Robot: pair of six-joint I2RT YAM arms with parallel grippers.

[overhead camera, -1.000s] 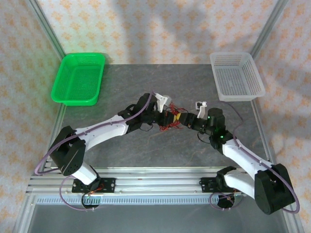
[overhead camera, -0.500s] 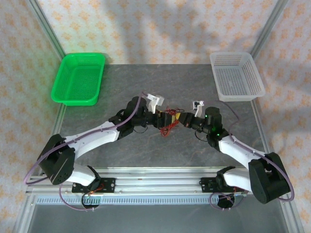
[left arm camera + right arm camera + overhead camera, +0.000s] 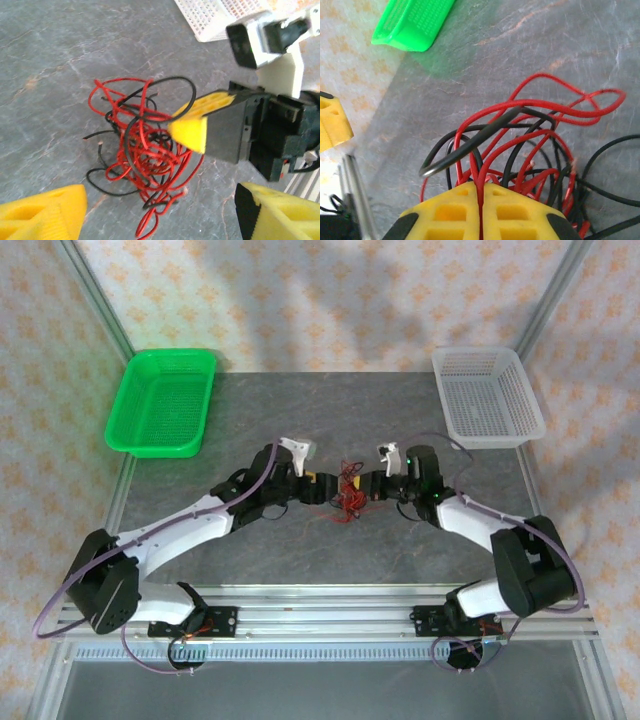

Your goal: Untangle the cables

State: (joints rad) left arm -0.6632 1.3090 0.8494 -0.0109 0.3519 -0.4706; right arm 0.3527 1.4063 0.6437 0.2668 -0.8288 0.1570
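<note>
While the left gripper (image 3: 322,486) stands with its yellow fingers (image 3: 42,212) spread wide and empty, the cables (image 3: 348,497), a red and black tangle, hang over the grey table (image 3: 300,420) just to its right. At their right side the right gripper (image 3: 368,487) is pinched tight on a red strand, pads (image 3: 455,205) pressed together.

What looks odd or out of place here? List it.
Only the cables stand out: red and black wires knotted in one loose clump over the middle of the table. The right gripper is shut on a red strand at the clump's edge. The left gripper hangs open beside it. Nothing looks spilled or broken.
</note>
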